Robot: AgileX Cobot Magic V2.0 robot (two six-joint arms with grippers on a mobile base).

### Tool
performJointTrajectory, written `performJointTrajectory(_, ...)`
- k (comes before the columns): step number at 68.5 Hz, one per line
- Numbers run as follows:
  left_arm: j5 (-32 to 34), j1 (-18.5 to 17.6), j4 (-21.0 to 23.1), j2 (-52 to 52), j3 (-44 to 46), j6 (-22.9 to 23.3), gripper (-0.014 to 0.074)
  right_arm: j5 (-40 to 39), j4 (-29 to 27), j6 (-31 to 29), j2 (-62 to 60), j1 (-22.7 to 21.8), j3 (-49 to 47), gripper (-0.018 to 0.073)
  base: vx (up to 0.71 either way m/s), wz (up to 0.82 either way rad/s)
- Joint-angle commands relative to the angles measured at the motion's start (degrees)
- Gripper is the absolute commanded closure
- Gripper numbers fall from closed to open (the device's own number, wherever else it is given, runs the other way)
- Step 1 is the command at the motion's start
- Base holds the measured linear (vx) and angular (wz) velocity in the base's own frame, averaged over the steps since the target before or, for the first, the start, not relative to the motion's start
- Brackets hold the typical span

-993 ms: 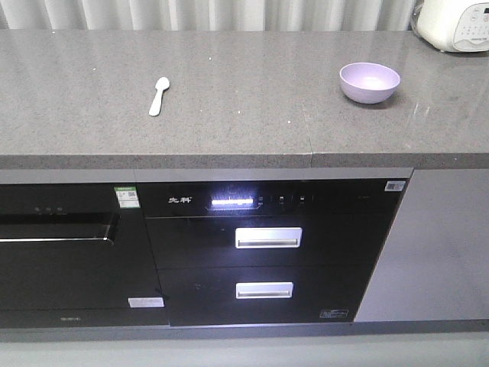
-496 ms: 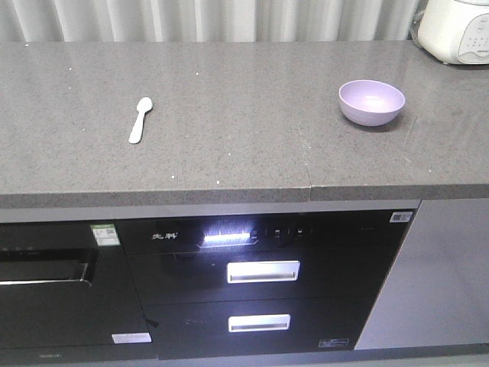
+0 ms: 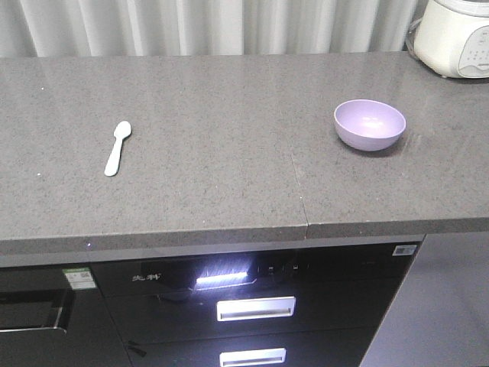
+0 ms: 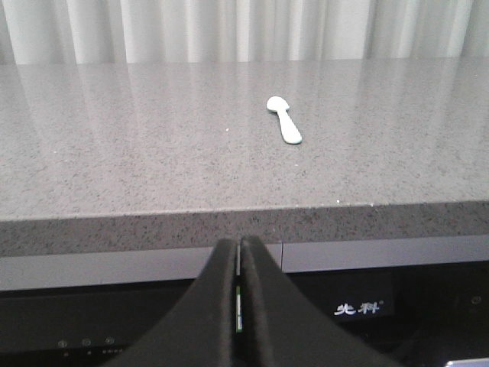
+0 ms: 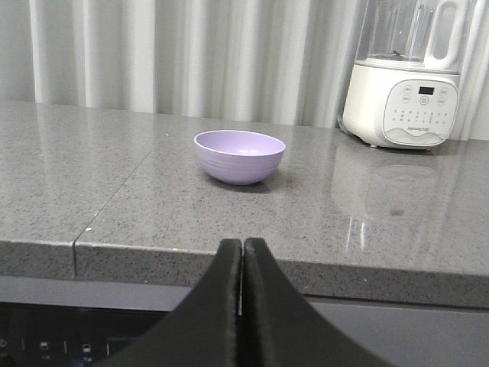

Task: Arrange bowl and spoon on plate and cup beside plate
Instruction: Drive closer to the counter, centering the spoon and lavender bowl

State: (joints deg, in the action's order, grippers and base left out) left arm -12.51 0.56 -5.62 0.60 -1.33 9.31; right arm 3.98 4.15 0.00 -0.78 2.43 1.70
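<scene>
A lavender bowl (image 3: 370,124) (image 5: 239,156) stands upright on the grey counter at the right. A pale spoon (image 3: 117,147) (image 4: 284,119) lies flat on the counter at the left. My left gripper (image 4: 240,241) is shut with nothing in it, held in front of and below the counter edge, short of the spoon. My right gripper (image 5: 241,242) is likewise shut and empty, in front of the counter edge, short of the bowl. Neither gripper shows in the front view. The plate and the cup are out of view.
A white kitchen appliance (image 3: 457,36) (image 5: 405,76) stands at the counter's far right corner. Pale curtains hang behind the counter. Below the counter edge (image 3: 229,237) are dark built-in appliances with two silver drawer handles (image 3: 254,308). A seam (image 3: 299,191) runs across the countertop.
The front view has shifted: the counter, spoon and bowl now sit lower in the frame and look larger, and less of the cabinet front shows. The spoon and bowl have not moved on the counter.
</scene>
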Motion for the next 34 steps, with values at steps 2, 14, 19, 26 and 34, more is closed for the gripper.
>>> performJointTrajectory(2, 4.0, -0.28, 0.07, 0.81, 1.02, 0.23, 0.0603, -3.98, 0.31, 0.0, -0.37, -0.36, 0.45, 0.0565, 0.14, -0.03)
performJointTrajectory(14, 4.0, -0.28, 0.07, 0.81, 1.02, 0.23, 0.0603, -3.98, 0.31, 0.0, -0.37, -0.36, 0.45, 0.0565, 0.13, 0.0)
performJointTrajectory(19, 4.0, -0.28, 0.07, 0.81, 1.02, 0.23, 0.0603, -3.98, 0.31, 0.0, -0.37, -0.36, 0.45, 0.0565, 0.12, 0.03)
performJointTrajectory(26, 4.0, -0.28, 0.07, 0.81, 1.02, 0.23, 0.0603, -3.98, 0.31, 0.0, -0.37, -0.36, 0.45, 0.0565, 0.12, 0.04)
performJointTrajectory(34, 4.0, -0.28, 0.07, 0.81, 1.02, 0.23, 0.0603, -3.98, 0.31, 0.0, -0.37, -0.36, 0.45, 0.0565, 0.12, 0.05)
